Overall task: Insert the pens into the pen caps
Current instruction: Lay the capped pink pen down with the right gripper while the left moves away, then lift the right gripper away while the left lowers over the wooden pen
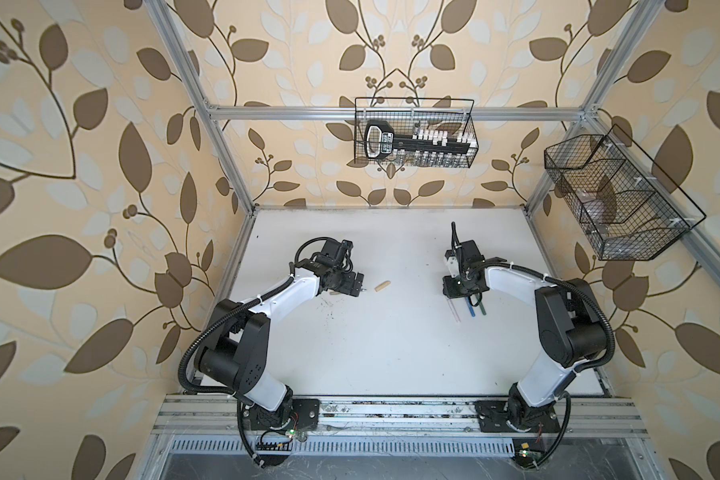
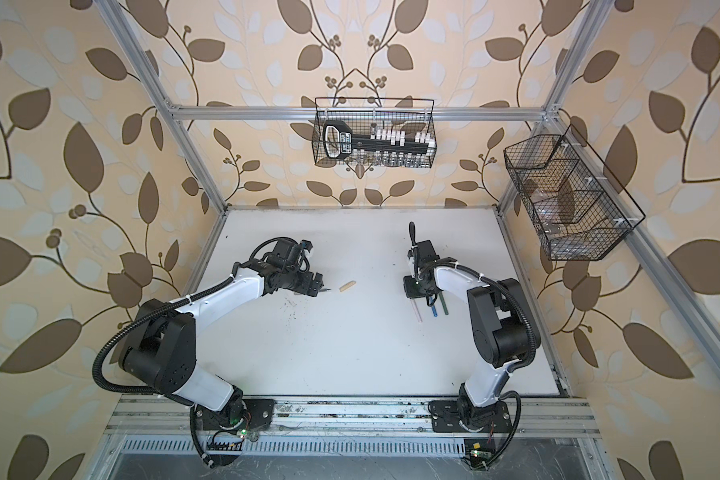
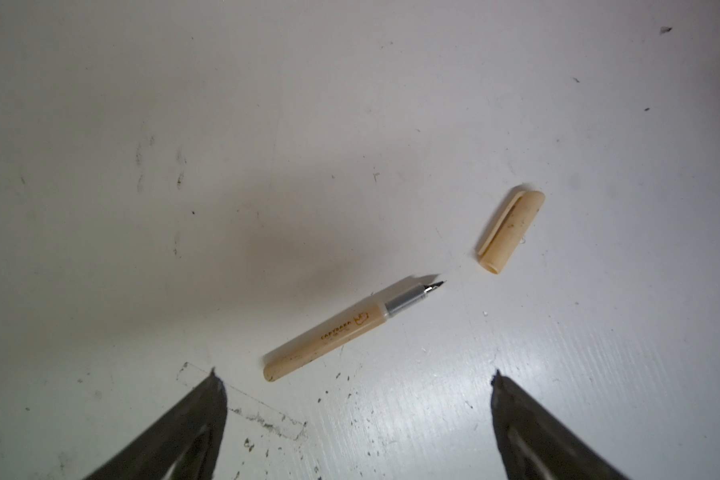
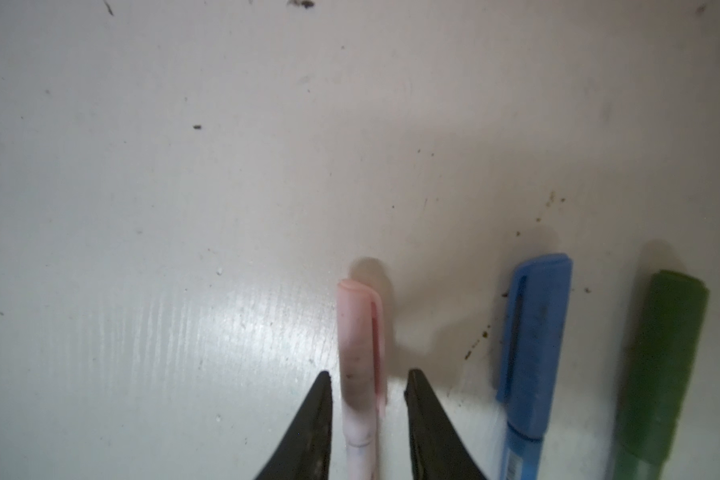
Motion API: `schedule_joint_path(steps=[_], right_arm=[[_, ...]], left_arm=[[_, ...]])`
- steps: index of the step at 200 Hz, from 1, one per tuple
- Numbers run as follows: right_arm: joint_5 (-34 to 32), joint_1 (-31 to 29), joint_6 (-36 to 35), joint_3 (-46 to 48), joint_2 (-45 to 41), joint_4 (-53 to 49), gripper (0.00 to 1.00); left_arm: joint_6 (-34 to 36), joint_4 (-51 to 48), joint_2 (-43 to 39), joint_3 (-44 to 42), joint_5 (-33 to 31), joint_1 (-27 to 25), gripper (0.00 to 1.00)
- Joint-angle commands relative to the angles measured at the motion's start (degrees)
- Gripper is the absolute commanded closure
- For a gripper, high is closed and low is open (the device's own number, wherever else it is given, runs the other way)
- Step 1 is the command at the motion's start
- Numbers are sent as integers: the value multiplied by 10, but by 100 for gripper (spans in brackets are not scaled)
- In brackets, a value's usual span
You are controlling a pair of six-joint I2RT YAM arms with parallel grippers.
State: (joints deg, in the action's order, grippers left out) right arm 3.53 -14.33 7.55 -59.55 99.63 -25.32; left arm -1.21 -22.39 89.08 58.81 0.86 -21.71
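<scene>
Right wrist | right pincer (image 4: 368, 371) parted astride capped pink pen (image 4: 360, 332)

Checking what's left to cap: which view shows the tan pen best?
The left wrist view: the tan pen lies whole and sharp, nib bare, apart from the tan cap. In both top views the left gripper hides most of it, leaving the nib. The right wrist view misses it.

The white counter (image 2: 350, 353) carries a tan pen (image 3: 333, 330) and tan cap (image 2: 347, 286) left of centre, with a capped pink pen (image 2: 416, 311), blue pen (image 2: 433, 311) and green pen (image 2: 445, 307) right of centre.
</scene>
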Motion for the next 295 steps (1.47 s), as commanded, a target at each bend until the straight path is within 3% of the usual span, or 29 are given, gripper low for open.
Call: schedule_joint_path(steps=[1,62,116,149,226,270,295], right_arm=[[-2,2,-2,-12,-46,14,64],[130,-8,45,104,-246,140,54],[144,-36,72,140,-331,147,51],[148,-36,81,153,-337,159,49],[151,-37,81,157,-329,161,48],[154,-37,83,163,-325,171,46],[156,-36,84,163,-320,173,46]], left_arm=[[21,-11,17,26,-10,4,1],[61,-50,88,74,56,28,1],[88,-92,138,101,90,28,1],[116,-105,144,96,73,28,1],[106,-135,172,113,43,18,6],[72,-128,136,80,6,-12,20],[51,-126,120,66,-8,-34,34]])
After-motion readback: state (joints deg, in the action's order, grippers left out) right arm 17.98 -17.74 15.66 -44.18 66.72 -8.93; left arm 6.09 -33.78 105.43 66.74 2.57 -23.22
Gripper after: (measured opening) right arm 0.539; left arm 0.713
